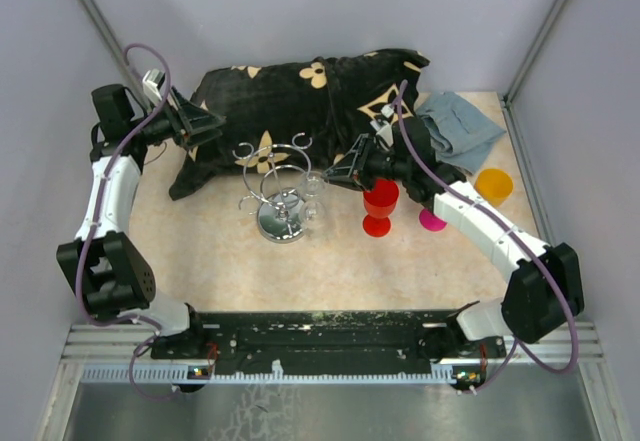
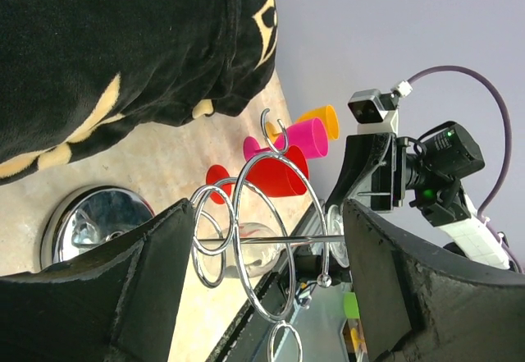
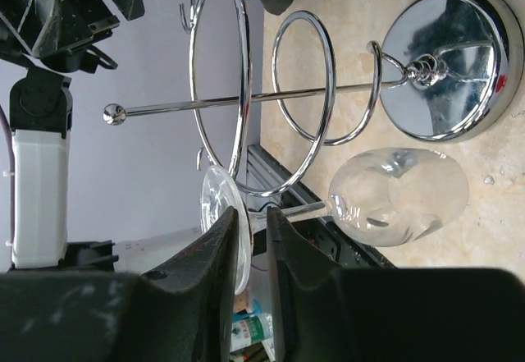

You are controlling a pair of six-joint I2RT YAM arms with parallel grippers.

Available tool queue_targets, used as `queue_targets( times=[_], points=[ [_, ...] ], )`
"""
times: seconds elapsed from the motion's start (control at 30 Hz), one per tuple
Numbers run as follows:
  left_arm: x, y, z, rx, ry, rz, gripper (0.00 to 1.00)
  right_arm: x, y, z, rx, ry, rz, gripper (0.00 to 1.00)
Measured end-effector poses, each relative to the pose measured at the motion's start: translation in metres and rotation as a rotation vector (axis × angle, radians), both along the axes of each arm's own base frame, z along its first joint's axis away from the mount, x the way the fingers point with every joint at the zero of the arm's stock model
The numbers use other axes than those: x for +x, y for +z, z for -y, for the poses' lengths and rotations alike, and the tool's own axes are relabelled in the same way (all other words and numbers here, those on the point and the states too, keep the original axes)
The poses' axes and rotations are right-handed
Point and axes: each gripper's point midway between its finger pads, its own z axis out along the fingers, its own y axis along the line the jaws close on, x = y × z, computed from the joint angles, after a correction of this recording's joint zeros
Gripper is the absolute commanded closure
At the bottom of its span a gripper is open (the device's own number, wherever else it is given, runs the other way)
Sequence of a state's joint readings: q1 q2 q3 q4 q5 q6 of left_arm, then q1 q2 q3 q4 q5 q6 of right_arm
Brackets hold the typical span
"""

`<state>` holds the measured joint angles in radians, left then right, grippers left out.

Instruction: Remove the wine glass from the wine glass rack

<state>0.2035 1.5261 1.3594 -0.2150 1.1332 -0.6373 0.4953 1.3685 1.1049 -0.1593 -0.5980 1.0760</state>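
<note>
End effector (image 3: 254,221) near-closed round wine glass (image 3: 402,194)

Black pillow (image 1: 300,111) with tan flower print lies across the back of the table (image 1: 330,271), which has a beige stone-look top. Grey-blue cloth (image 1: 462,126) is crumpled at back right, just beside the pillow's right end. Three plastic cups sit right of centre. Red cup (image 1: 380,201) is upright on a round foot, nearest the middle. Pink cup (image 1: 432,220) is just right of it, mostly hidden in the top view, only its foot clear. Orange cup (image 1: 493,185) is further right, near the cloth, apart from the pink. Plain grey walls (image 1: 330,11) on three sides.
</note>
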Motion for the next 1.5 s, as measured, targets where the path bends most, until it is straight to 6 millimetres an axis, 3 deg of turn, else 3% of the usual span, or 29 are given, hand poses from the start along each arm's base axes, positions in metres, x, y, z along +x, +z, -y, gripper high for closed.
queue_targets(
  times=[0.13, 0.8, 0.97, 1.1, 1.5],
  points=[
    [0.000, -0.001, 0.000, -0.001, -0.003, -0.002, 0.22, -0.001, 0.001, -0.001, 0.004, 0.009, 0.001, 1.00],
    [-0.001, -0.002, 0.004, -0.011, -0.029, -0.006, 0.23, -0.002, 0.008, -0.003, 0.026, 0.025, 0.027, 1.00],
    [-0.003, -0.002, 0.008, -0.014, -0.044, -0.007, 0.24, -0.002, 0.011, -0.005, 0.039, 0.034, 0.036, 0.83],
    [-0.003, -0.003, 0.009, -0.017, -0.051, -0.012, 0.24, -0.004, 0.012, -0.005, 0.044, 0.049, 0.038, 0.75],
    [-0.001, -0.007, 0.009, -0.020, -0.053, -0.022, 0.24, -0.010, 0.008, -0.010, 0.052, 0.094, 0.019, 0.73]
  ],
)
